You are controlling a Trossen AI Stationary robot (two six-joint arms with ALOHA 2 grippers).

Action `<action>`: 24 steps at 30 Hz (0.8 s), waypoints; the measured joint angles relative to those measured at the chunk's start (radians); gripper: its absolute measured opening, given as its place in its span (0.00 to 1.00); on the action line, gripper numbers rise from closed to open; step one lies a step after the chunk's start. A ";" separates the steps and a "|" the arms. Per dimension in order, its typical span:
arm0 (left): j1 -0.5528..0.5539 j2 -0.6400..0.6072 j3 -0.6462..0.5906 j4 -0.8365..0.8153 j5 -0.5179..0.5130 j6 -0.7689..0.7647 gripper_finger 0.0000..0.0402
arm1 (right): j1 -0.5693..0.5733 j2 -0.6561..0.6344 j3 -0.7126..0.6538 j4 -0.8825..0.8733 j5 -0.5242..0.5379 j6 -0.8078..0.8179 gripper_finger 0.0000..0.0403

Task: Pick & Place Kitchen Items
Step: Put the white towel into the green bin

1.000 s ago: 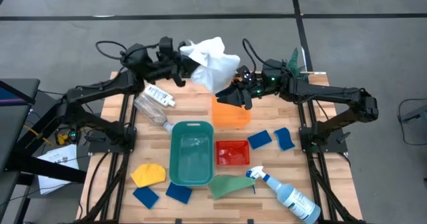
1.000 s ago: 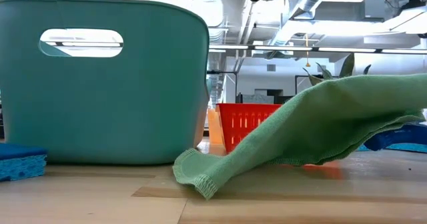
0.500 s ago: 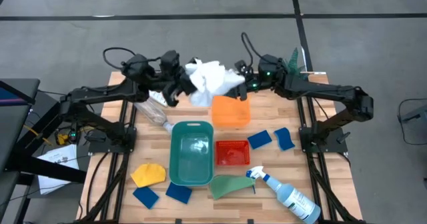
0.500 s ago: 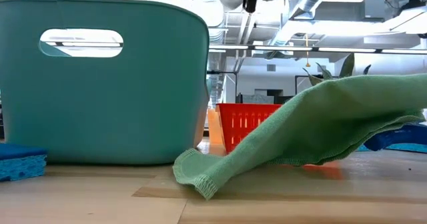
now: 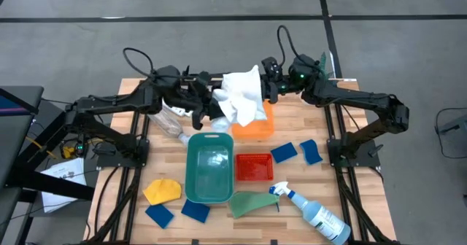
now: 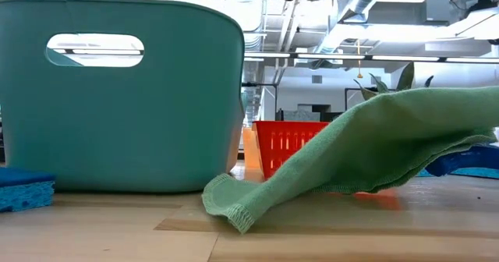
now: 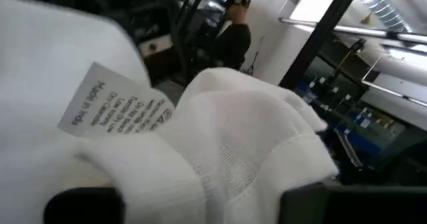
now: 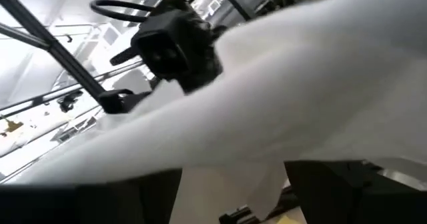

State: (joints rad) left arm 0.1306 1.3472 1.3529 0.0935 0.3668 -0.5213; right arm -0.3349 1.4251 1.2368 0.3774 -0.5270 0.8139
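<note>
A white cloth (image 5: 241,98) hangs bunched above the orange container (image 5: 257,128) at the table's far middle, between my two grippers. My left gripper (image 5: 211,105) is shut on its left part and my right gripper (image 5: 268,87) is part open at its right part. The cloth fills both wrist views (image 7: 220,131) (image 8: 280,84). A green cloth (image 5: 252,201) (image 6: 366,153), a yellow cloth (image 5: 162,190), several blue sponges (image 5: 284,152) and a spray bottle with a blue trigger (image 5: 314,212) lie on the table's near half. The small white bottle is partly hidden. My left gripper holds a bunched part of the white cloth near its sewn-in label (image 7: 117,114), between its two fingers (image 7: 83,207); several layers. It comes level from the table's left. The cloth hangs clear of the table. My right gripper is at the cloth's right part (image 8: 233,177) but is not shut on it. It comes level from the table's right. The exact place of contact is hidden by the cloth itself.
A teal bin (image 5: 209,165) (image 6: 117,98) stands mid-table with a red basket (image 5: 254,167) (image 6: 288,145) to its right. A clear bottle (image 5: 169,121) lies under the left arm. A green plant (image 5: 323,64) stands at the far right corner.
My left gripper has carried the white cloth from the table's far edge toward the right and the near edge, and the cloth now hangs over the orange container. My right gripper has drawn back a little toward the far edge and met the cloth's right side.
</note>
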 joint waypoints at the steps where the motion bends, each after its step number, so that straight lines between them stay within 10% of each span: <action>1: 0.002 0.000 0.000 -0.024 0.000 0.001 0.03 | 0.003 0.000 0.000 0.013 0.000 0.000 0.61; 13: 0.040 0.001 0.000 -0.236 -0.169 0.012 0.03 | 0.037 0.000 0.000 0.152 -0.083 -0.031 0.61; 24: 0.106 0.001 0.000 -0.112 -0.264 0.073 0.03 | 0.075 0.000 0.000 0.107 -0.131 -0.044 0.61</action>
State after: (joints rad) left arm 0.2364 1.3483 1.3529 -0.0182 0.1032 -0.4479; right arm -0.2604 1.4254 1.2369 0.4845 -0.6579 0.7695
